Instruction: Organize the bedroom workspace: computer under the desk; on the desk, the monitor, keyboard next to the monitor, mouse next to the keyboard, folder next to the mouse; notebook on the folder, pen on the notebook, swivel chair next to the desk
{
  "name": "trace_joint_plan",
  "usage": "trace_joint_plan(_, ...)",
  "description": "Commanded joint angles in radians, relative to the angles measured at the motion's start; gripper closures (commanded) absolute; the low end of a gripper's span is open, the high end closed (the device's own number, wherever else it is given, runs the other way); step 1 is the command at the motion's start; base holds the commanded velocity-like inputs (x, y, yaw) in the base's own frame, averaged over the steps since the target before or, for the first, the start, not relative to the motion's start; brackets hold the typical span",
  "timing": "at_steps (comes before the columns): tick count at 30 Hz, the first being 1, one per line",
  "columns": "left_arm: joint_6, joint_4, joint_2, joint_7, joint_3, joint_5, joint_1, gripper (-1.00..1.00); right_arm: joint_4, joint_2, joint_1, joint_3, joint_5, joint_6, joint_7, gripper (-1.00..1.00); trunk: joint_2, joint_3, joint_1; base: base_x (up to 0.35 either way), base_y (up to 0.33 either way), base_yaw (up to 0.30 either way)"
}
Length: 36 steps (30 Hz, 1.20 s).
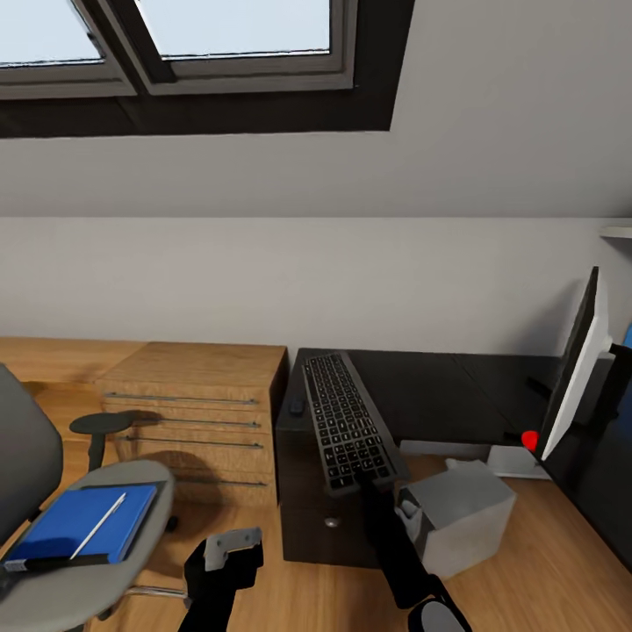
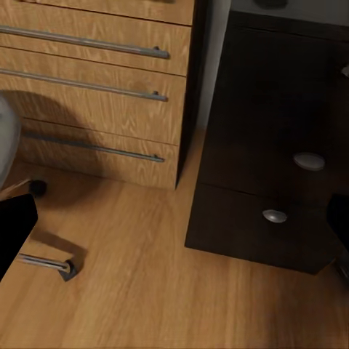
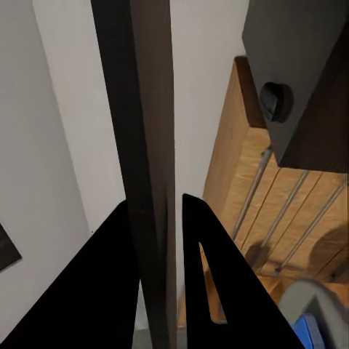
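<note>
Currently my right gripper (image 3: 161, 240) is clenched on the keyboard's (image 1: 348, 423) near end, far end over the desk (image 1: 439, 391) (mouse (image 1: 297, 406) just beside it); left gripper (image 1: 230, 551) idle, state indeterminable; lay it flat beside the monitor (image 1: 575, 369).

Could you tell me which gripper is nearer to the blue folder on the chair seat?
Left. The left gripper hovers over open floor to the right of the folder; the right gripper clamps the keyboard over by the desk.
</note>
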Motion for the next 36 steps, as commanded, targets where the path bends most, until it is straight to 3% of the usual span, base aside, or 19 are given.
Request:
trace_joint_plan(1, 0.003, -0.004, 0.000, 0.006, -0.001, 0.007, 0.000, -1.00, 0.004, 0.006, -0.002, -0.006, -0.009, -0.009, 0.006, 1.00, 0.000, -0.001, 0.000, 0.159, 0.000, 0.000)
trace_joint_plan(4, 0.004, -0.006, -0.001, 0.006, -0.002, 0.007, 0.000, -1.00, 0.046, 0.047, -0.010, -0.047, -0.006, -0.020, -0.014, 1.00, 0.000, -0.001, 0.000, 0.070, 0.000, 0.000)
trace_joint_plan(7, 0.004, -0.007, -0.001, 0.007, -0.003, 0.007, 0.000, -1.00, 0.126, 0.073, -0.088, -0.089, -0.003, -0.025, -0.047, 1.00, 0.000, -0.001, 0.000, 0.016, 0.000, 0.000)
trace_joint_plan(10, 0.005, -0.007, -0.001, 0.007, -0.004, 0.007, 0.000, -1.00, 0.204, 0.081, -0.174, -0.100, -0.003, -0.031, -0.071, 1.00, 0.000, -0.001, 0.000, 0.005, 0.000, 0.000)
trace_joint_plan(14, 0.005, -0.006, -0.001, 0.007, -0.004, 0.007, 0.000, -1.00, 0.370, 0.087, -0.348, -0.106, -0.003, -0.077, -0.090, 1.00, 0.000, -0.001, 0.000, 0.001, 0.000, 0.000)
trace_joint_plan(17, 0.005, -0.006, -0.001, 0.007, -0.003, 0.007, 0.000, -1.00, 0.425, 0.087, -0.405, -0.107, -0.004, -0.095, -0.092, 1.00, 0.000, -0.001, 0.000, 0.000, 0.000, 0.000)
trace_joint_plan(30, 0.003, -0.008, -0.001, 0.007, -0.006, 0.009, 0.000, -1.00, 0.461, 0.103, -0.428, -0.106, -0.022, -0.108, -0.091, 1.00, 0.000, -0.001, 0.000, 0.175, 0.106, 0.000)
trace_joint_plan(33, 0.003, -0.008, -0.001, 0.007, -0.007, 0.009, 0.000, -1.00, 0.462, 0.103, -0.427, -0.107, -0.079, -0.106, -0.092, 1.00, 0.000, -0.001, 0.000, 0.272, 0.203, 0.000)
trace_joint_plan(36, 0.004, -0.007, -0.001, 0.007, -0.007, 0.009, 0.000, -1.00, 0.464, 0.102, -0.427, -0.106, -0.199, -0.104, -0.089, 1.00, 0.000, -0.001, 0.000, 0.258, 0.213, 0.000)
